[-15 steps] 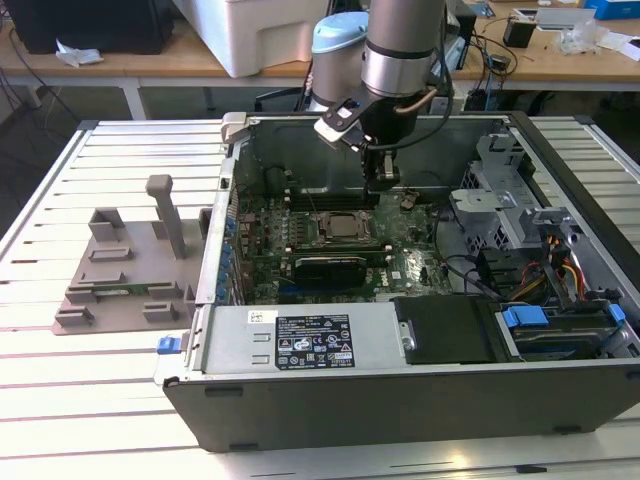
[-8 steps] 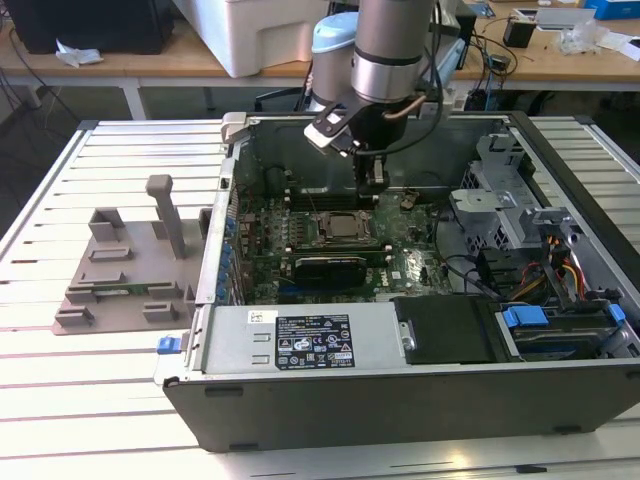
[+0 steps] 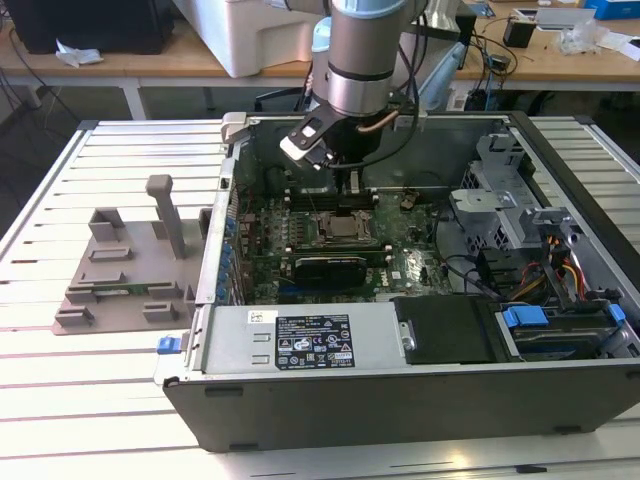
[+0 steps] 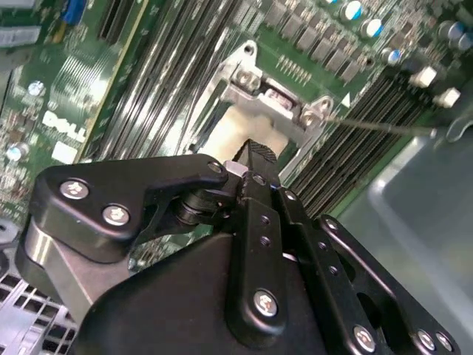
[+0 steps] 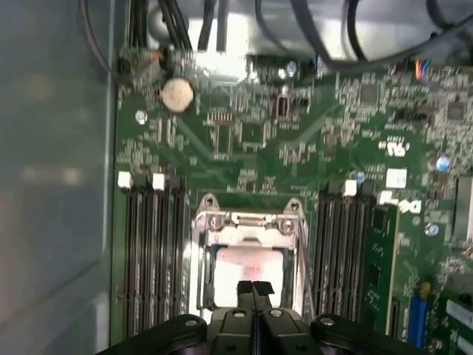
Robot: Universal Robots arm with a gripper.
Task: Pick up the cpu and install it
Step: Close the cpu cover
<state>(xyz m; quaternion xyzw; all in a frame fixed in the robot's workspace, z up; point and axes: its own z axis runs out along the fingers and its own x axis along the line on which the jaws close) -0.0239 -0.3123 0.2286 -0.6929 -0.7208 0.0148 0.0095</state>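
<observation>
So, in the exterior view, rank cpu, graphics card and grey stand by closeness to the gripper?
1. cpu, directly beneath the gripper.
2. graphics card, just beyond the cpu.
3. grey stand, outside the case, exterior view's left.

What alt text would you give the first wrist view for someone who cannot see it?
A black tool, fingers together, hangs over a shiny cpu seated in its metal-framed socket on a green motherboard, memory slots either side.
</observation>
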